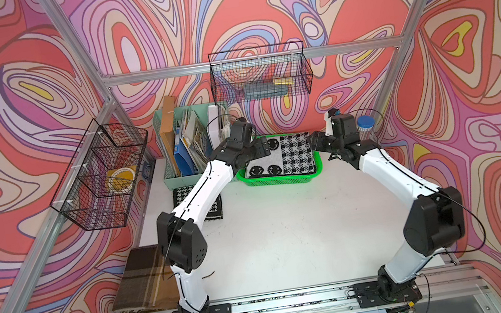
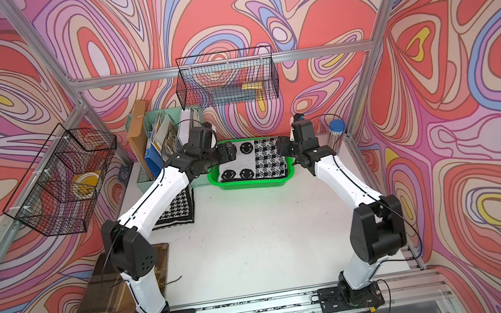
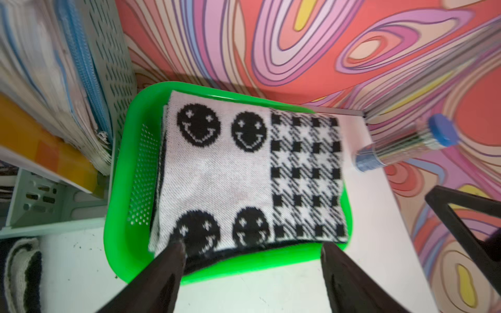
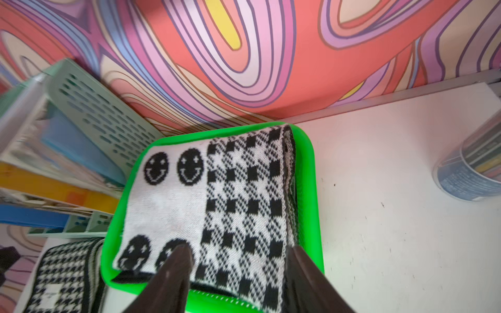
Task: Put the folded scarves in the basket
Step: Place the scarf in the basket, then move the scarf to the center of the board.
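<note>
Two grippers open over the scarf in the green basket.
Left gripper [image 3: 252,250] has its fingers wide apart, one fingertip [image 3: 173,256] at the near edge of the folded scarf [image 3: 244,173]. Right gripper [image 4: 240,256] is also parted, with its fingers over the scarf's near end and gripping nothing. The scarf, a smiley and check knit, lies flat inside the basket [image 1: 279,182] and fills most of it, at the back of the white table [image 1: 287,242]. Mint file organizer [image 1: 170,180] sits just beside the basket on the left arm's side, with a houndstooth cloth [image 2: 182,210] in front of it. Blue-lidded jar [image 1: 366,127] stands near the basket on the right arm's side.
</note>
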Robot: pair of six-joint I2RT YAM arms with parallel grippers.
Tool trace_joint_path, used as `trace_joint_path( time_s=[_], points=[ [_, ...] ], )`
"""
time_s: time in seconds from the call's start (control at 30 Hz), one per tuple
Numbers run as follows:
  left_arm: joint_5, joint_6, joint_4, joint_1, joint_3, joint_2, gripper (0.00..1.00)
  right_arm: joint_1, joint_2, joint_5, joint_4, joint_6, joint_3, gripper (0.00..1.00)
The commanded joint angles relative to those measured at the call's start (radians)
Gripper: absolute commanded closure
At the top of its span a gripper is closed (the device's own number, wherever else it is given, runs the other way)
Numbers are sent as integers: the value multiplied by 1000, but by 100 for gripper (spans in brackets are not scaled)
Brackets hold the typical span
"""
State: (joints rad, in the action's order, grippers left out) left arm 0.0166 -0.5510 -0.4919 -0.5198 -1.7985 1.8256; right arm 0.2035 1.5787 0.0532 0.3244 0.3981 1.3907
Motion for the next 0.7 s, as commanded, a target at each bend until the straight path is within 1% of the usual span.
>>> trace_joint_path(
  time_s=[0.0,0.07,0.23,0.3,0.37,0.43,0.5,0.53,0.6,0.67],
  points=[
    [-45,-66,-4,-26,125,-104,18,-4,-135,60,18,41,-137,42],
    [-54,-86,-38,-38,203,-177,19,-4,-220,58,27,50,-214,42],
    [-107,-125,-116,-49,446,-395,20,-3,-462,0,65,59,-421,42],
    [-160,-137,-172,-48,533,-488,20,-3,-545,0,63,66,-500,42],
    [-245,-177,-253,-48,619,-580,18,-4,-617,1,45,81,-588,42],
    [-309,-199,-299,-48,713,-663,16,-3,-662,-12,26,90,-657,42],
    [-373,-242,-352,-48,797,-728,5,-4,-685,-31,-7,88,-725,42],
    [-391,-260,-377,-44,835,-756,2,-3,-686,-45,-19,84,-747,42],
    [-396,-299,-411,-29,899,-797,1,-4,-669,-77,-28,118,-770,43],
    [-380,-349,-433,17,965,-832,1,-4,-642,-49,-79,126,-791,43]
  ],
)
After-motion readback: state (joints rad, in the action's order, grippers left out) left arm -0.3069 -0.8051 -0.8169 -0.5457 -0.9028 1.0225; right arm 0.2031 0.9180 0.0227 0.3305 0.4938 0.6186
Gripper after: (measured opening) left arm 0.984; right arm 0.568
